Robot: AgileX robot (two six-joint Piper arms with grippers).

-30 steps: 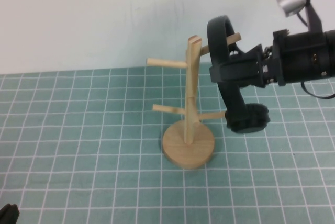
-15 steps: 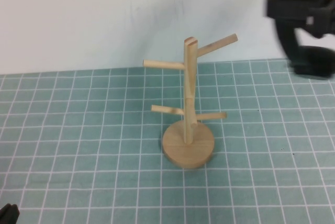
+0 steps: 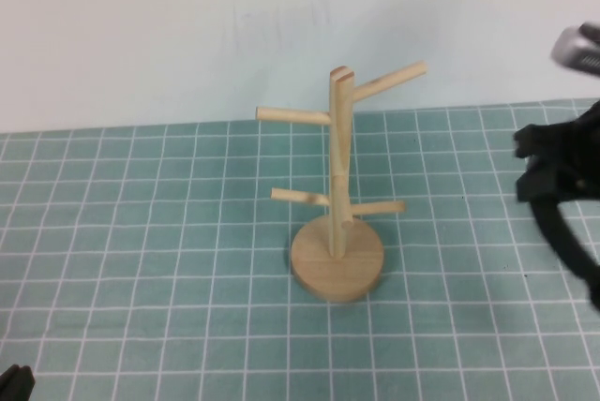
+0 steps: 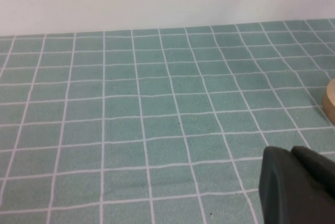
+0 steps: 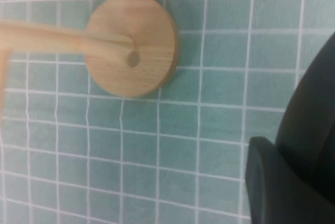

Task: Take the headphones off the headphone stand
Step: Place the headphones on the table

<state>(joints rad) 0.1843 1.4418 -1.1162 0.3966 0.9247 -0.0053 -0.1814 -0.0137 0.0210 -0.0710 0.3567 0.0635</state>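
I see the headphone stand (image 3: 336, 232) upright on the gridded worktop (image 3: 141, 232), all its pegs bare. Well to the stand's right, my right hand (image 3: 553, 169) pinches the headphones (image 3: 565, 232), clear of the stand. My left hand (image 4: 296, 185) is off at the lower left, well away from the stand; I cannot tell its grip.

Even bright light, faint shadows, motion blur at right
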